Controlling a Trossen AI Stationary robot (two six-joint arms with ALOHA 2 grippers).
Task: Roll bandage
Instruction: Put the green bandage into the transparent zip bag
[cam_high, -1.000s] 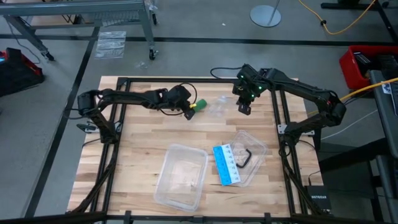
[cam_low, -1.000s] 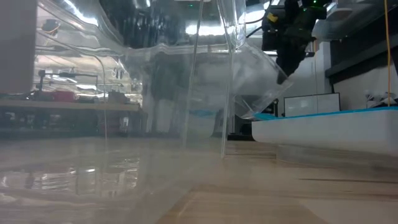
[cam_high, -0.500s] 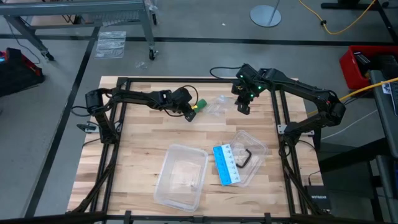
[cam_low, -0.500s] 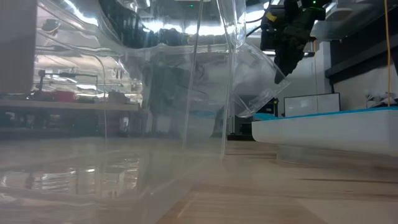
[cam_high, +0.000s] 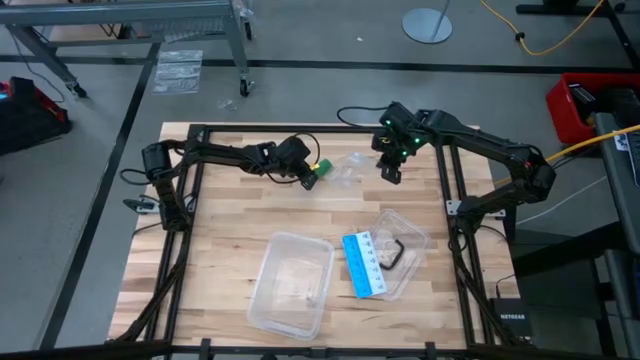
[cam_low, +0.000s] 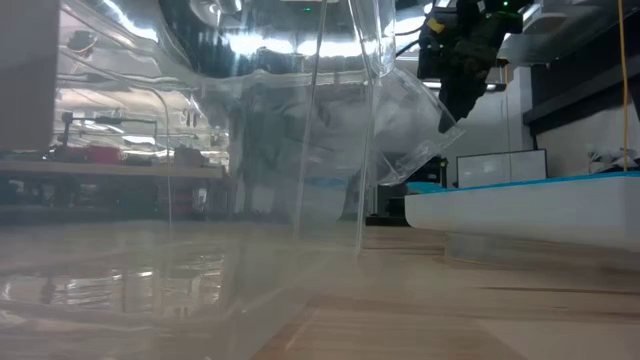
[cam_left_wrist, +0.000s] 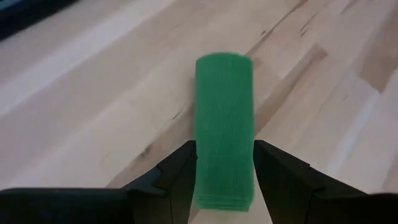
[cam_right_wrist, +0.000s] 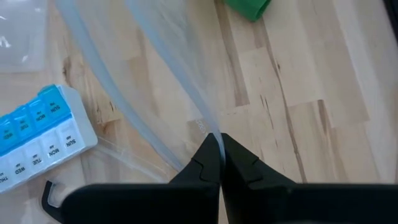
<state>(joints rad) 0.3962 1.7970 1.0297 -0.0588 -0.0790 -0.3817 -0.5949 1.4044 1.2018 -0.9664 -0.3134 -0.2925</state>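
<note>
The bandage (cam_left_wrist: 224, 130) is a green roll, and my left gripper (cam_high: 305, 176) is shut on it at the table's far middle. Whether the roll touches the wood, I cannot tell. It also shows in the high view as the bandage (cam_high: 319, 168) and in the right wrist view as the bandage (cam_right_wrist: 249, 7). To its right, my right gripper (cam_high: 390, 171) is raised above the table and shut on a crumpled clear plastic wrapper (cam_high: 350, 170). In the low view the wrapper (cam_low: 400, 130) hangs under that gripper (cam_low: 452, 118). My left gripper pinches the roll's two long sides (cam_left_wrist: 205, 177) between its two fingers (cam_left_wrist: 177, 177), near the end closest to the wrist. The fingers lie along the roll and slant down from the table's left. The roll's other end (cam_left_wrist: 224, 62) sticks out ahead of the fingertips. My right gripper pinches a thin edge of the clear wrapper (cam_right_wrist: 210, 127) at its shut fingertips (cam_right_wrist: 205, 163), slanting down from above. The wrapper trails away below the fingers toward the bandage. How many layers are caught, I cannot tell.
A clear plastic container (cam_high: 290, 283) lies at the near middle. Right of it are a blue-and-white pill box (cam_high: 365, 264), a black hook-shaped piece (cam_high: 396, 252) and a clear tray (cam_high: 410, 240). Bare wood lies along the table's left side.
My left gripper has sunk toward the table with the bandage still between its fingers. My right gripper has kept its place with the wrapper.
</note>
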